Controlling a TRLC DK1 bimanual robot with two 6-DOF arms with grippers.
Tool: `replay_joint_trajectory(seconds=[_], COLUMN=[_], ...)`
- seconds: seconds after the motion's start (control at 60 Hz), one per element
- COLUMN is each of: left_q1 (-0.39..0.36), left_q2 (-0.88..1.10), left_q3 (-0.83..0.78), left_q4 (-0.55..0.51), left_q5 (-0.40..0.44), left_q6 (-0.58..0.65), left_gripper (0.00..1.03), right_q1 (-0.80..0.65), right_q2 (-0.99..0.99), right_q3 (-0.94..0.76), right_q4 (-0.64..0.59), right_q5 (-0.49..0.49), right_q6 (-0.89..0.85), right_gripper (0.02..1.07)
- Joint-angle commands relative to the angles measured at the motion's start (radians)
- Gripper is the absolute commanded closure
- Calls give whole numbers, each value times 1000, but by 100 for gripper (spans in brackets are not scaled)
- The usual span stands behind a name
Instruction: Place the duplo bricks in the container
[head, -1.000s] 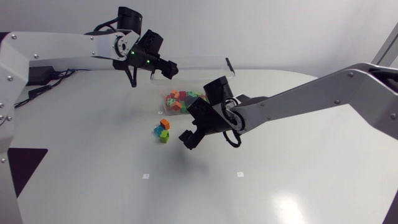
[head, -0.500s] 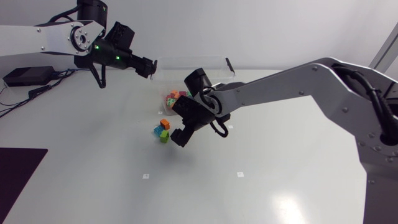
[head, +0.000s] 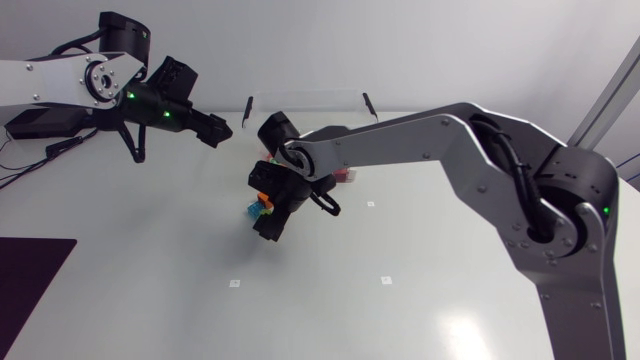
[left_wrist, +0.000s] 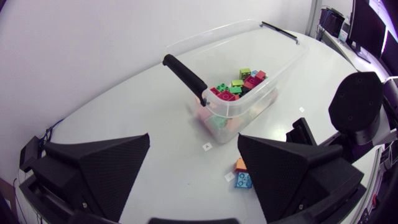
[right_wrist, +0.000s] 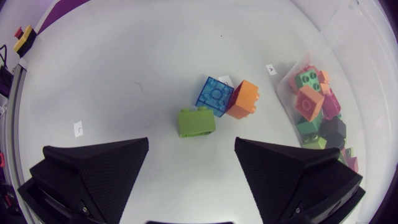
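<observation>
Three loose duplo bricks lie together on the white table: green (right_wrist: 196, 121), translucent blue (right_wrist: 214, 96) and orange (right_wrist: 242, 99). My right gripper (right_wrist: 191, 168) hangs open just above them, the green brick lying ahead of the gap between its fingers. In the head view that gripper (head: 269, 227) covers most of the group; only the blue brick (head: 254, 210), orange brick and a bit of the green brick peek out. The clear container (left_wrist: 273, 37) behind them holds several coloured bricks (left_wrist: 239, 84). My left gripper (head: 216, 130) is open and empty, raised to the left of the container.
The container has a black handle (left_wrist: 185, 74) at each end. Small white markers (head: 234, 283) dot the table in front. A black box with cables (head: 40, 122) sits at the far left edge. My right arm (head: 420, 140) spans the table's middle.
My right gripper has shifted a little left from beside the loose bricks to above them. My left arm has drawn back to the left, away from the container.
</observation>
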Motion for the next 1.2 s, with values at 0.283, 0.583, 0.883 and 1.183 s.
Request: replay_joint_trajectory(seconds=[0.283,0.583,0.883,1.183], left_q1=[34,74,76,33], left_q2=[-67,-104,-126,-118], left_q3=[-60,-87,-112,-198], left_q4=[-7,-53,-87,-174], left_q5=[28,43,45,42], left_q6=[43,100,138,252], left_gripper=[5,5,5,5], right_q1=[16,38,36,6], right_q2=[134,220,222,-10], right_q3=[203,351,355,119], right_q4=[-155,-265,-291,-201], right_q5=[35,53,49,17], right_q6=[-26,-24,-16,20], right_gripper=[16,47,91,91])
